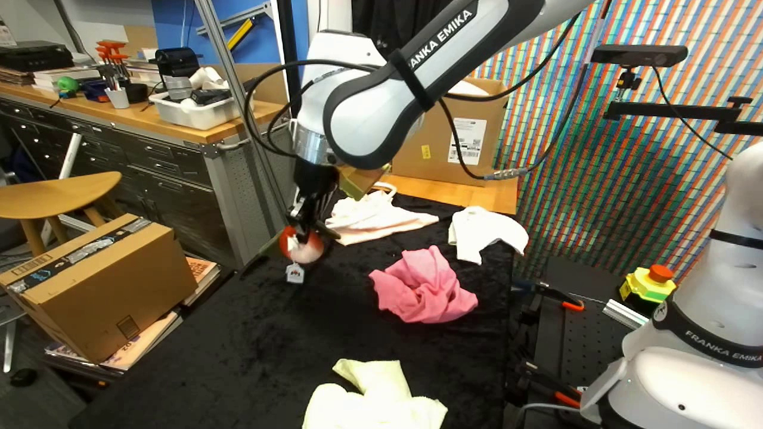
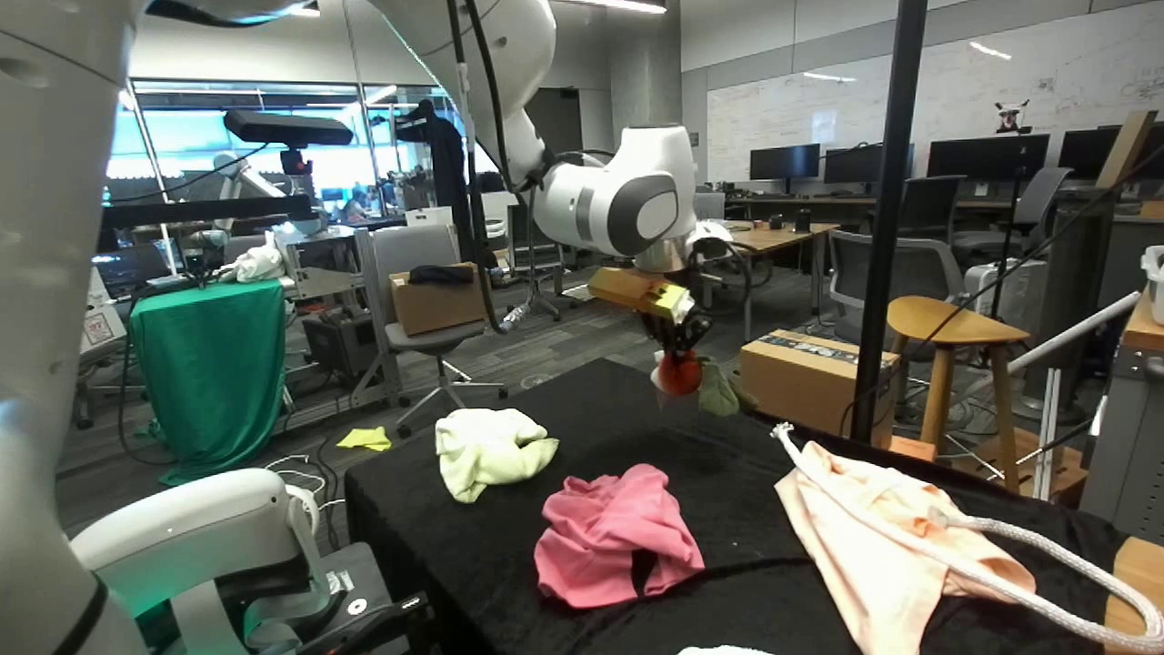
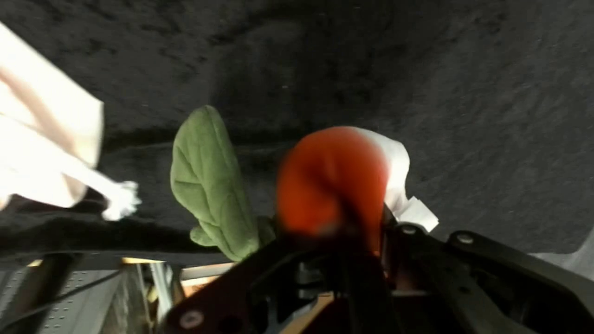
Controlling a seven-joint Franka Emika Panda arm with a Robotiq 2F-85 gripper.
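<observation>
My black two-fingered pincer point(image 1: 304, 229) is clamped on a round red-and-white plush toy point(image 2: 679, 374), which both exterior views show held up clear of the black velvety tablecloth point(image 1: 250, 333). A small white tag point(image 1: 294, 273) dangles from it. In the wrist view a long green plush leaf point(image 3: 209, 181) sticks out left of the toy; it seems to belong to it, though my own pincer hides the join. Farther left there, apart from the leaf, lies a peach cloth point(image 3: 69, 109) with a thick white rope point(image 3: 95, 182), frayed at its end.

In an exterior view I have the toy over the far left of the tablecloth, a crumpled pink cloth point(image 1: 423, 287) nearer and to its right, a rumpled white cloth point(image 1: 489, 232) at the far right, and a pale yellow-green cloth point(image 1: 375, 396) at the near side.

I judge the step in hand to be holding the toy aloft, grasp made and release not yet done. The next move, as I read it, calls for an even squeeze, since plush likely yields under pressure, and enough height for leaf and tag to pass over the cloths without snagging
</observation>
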